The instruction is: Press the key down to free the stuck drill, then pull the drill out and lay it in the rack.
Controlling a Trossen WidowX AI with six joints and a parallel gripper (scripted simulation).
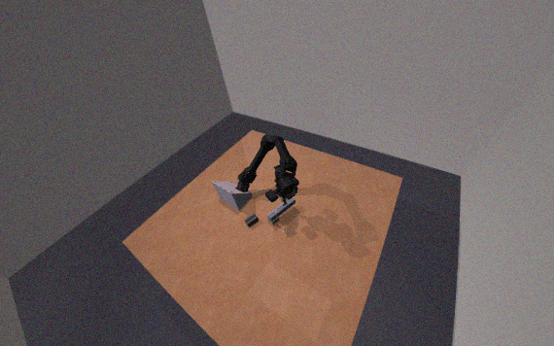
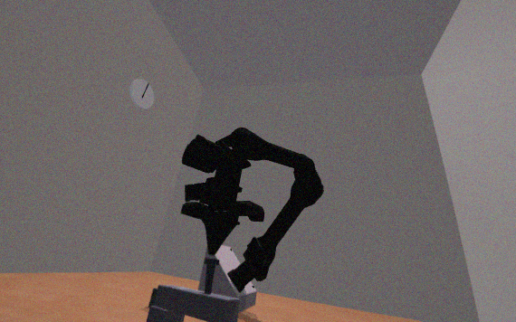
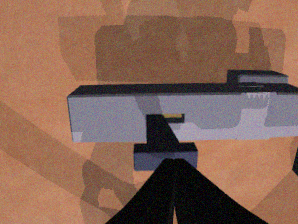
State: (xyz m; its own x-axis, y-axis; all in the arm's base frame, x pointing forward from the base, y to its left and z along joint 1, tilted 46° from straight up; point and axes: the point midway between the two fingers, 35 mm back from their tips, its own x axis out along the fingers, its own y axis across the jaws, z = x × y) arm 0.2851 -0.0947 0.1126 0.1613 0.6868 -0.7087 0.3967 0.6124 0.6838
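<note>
Key point(image 3: 165, 151), probably, standing upright out of the top of the long grey block point(image 1: 281, 211) point(image 2: 198, 298) point(image 3: 110, 116)!
Above it, the gripper point(image 1: 286, 200) point(image 2: 212, 253) point(image 3: 173, 167) points down, fingers pinched narrow with nothing between; the arm point(image 1: 260, 156) point(image 2: 284, 222) arches behind.

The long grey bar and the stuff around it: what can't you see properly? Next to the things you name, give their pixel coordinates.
- Its right end: cut off by the wrist view's right edge; the bar point(image 1: 281, 212) point(image 2: 198, 299) point(image 3: 105, 117) runs past it.
- Yellow bit point(image 3: 173, 116) in its slot: partly behind the dark post point(image 2: 208, 277) point(image 3: 159, 131), wrist view.
- Whether the gripper point(image 2: 212, 253) point(image 3: 173, 167) touches the post: dark shapes blend, exterior view.
- Small block's point(image 1: 252, 221) markings: too small, top view.
</note>
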